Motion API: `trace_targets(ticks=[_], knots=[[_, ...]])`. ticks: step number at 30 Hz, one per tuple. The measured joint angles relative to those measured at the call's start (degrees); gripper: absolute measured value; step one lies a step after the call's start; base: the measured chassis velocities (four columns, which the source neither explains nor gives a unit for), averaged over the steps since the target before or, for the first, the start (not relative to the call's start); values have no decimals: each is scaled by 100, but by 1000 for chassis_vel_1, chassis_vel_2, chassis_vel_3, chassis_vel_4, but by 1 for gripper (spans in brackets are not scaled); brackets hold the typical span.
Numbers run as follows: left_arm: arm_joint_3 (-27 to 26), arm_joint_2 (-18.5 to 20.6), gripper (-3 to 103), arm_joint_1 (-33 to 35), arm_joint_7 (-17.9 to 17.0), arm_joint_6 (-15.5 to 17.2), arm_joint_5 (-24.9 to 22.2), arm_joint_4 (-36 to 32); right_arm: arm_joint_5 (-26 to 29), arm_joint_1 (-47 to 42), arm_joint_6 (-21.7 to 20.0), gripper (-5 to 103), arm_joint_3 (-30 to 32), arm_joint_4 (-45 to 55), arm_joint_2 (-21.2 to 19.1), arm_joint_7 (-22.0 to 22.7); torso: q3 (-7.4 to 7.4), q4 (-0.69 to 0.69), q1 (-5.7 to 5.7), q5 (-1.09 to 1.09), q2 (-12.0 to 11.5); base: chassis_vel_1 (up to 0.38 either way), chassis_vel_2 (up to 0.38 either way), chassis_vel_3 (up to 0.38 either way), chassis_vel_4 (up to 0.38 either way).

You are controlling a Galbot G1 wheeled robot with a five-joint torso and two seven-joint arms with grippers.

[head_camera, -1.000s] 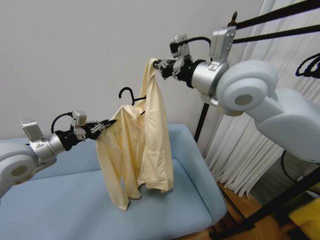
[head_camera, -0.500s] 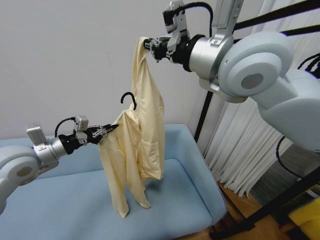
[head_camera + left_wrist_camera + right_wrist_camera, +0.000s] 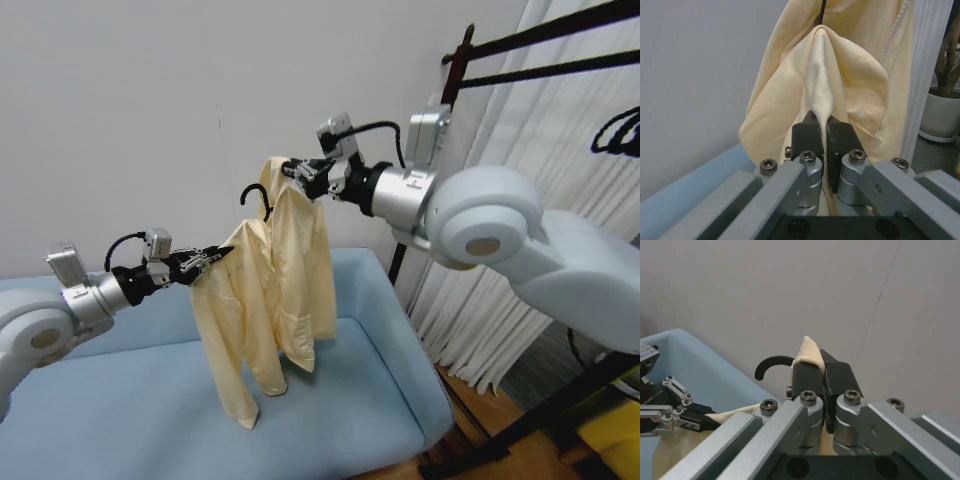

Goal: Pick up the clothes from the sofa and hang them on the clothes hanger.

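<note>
cream shirt (image 3: pixel 275 290) over sofa (image 3: pixel 120 420), pinched by left tool (image 3: pixel 222 251), right tool (image 3: pixel 291 171)

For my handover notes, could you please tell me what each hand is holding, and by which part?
Both hold the yellow shirt: the left hand pinches a fold at its side, the right hand a fold at its top, beside the hanger hook.

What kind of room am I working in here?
Probably a living room, or a mock-up: light blue sofa, white curtains, black clothes rack. Left gripper and right gripper hold a yellow shirt above the sofa.
</note>
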Motion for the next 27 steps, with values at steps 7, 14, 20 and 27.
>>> trace_targets(ticks=[7,14,20,27], knots=[[48,-55,2,9,-39,-5,12,-26,95,753,24,1,136,-711,381,32,0,4,0,-4,0,0,0,0,0],[44,-80,2,11,-65,-4,23,-6,210,968,43,1,250,-624,459,112,0,2,0,-2,0,0,0,0,0],[47,-127,2,15,-147,3,26,-21,232,843,51,1,290,-332,241,111,-1,1,0,-3,0,0,0,0,0],[13,-84,2,-41,-307,-9,-102,8,23,-162,120,1,299,519,-181,150,0,2,0,-2,0,0,0,0,0]])
